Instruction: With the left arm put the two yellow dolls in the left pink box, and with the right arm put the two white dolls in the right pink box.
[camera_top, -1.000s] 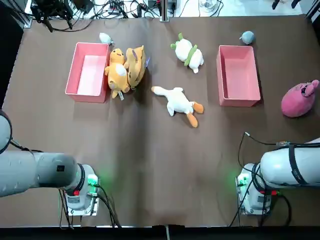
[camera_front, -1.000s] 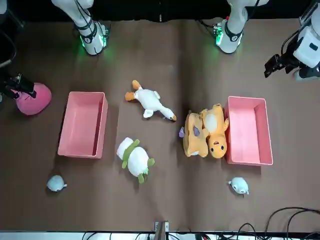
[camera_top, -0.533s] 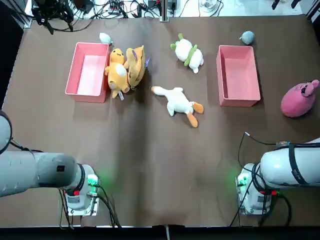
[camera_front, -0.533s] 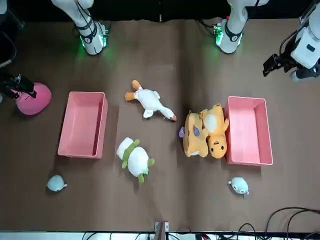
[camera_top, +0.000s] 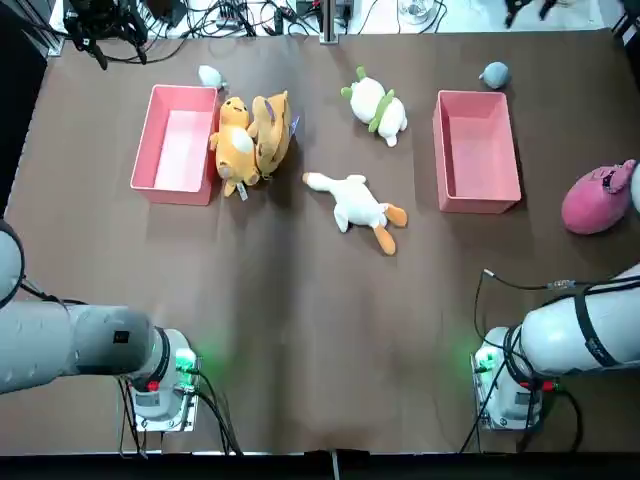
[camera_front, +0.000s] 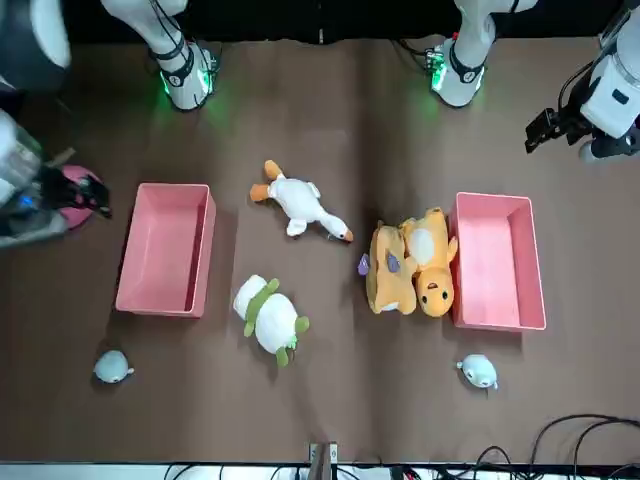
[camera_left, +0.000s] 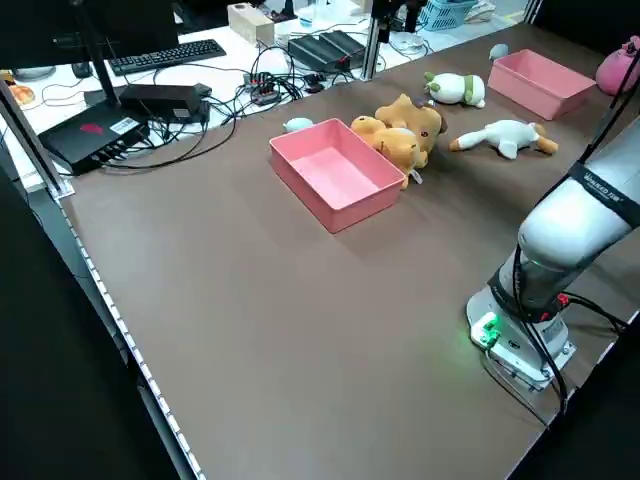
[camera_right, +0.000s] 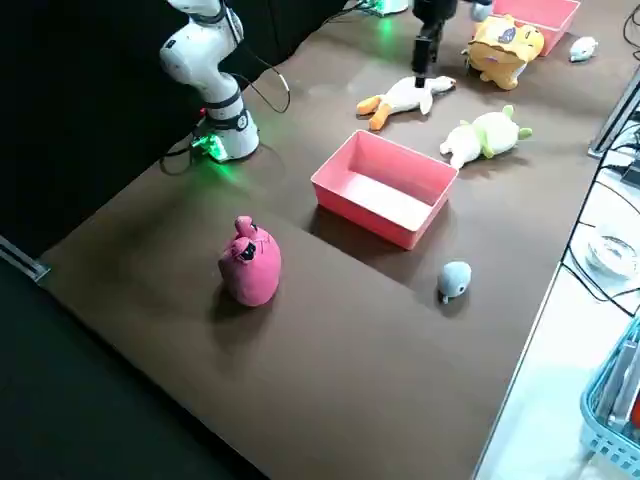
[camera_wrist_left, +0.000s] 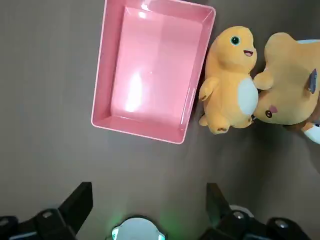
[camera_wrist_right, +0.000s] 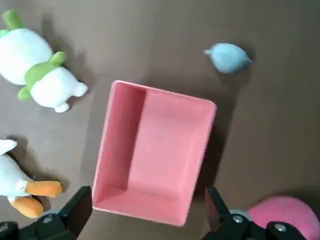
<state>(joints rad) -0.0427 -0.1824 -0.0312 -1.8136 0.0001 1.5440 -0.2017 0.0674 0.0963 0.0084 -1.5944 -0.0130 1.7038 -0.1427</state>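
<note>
Pink round plush (camera_top: 598, 199) at right edge of the top view, on brown table (camera_top: 300, 330). Small grey plush (camera_top: 494, 74) at upper right, another small grey plush (camera_top: 210, 76) at upper left. Cables (camera_top: 230, 18) along top edge. Keyboard (camera_left: 165, 56) at upper left in the left side view.

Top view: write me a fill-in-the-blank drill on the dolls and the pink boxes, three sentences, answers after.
1. Both pink boxes, the left pink box and the right pink box, hold ____ dolls.
2. The two yellow dolls lie touching each other right beside the ____ pink box.
3. The white doll with orange feet lies between the boxes, nearer the robot than the white doll with ____ trim.

Missing words: no; left; green
</note>
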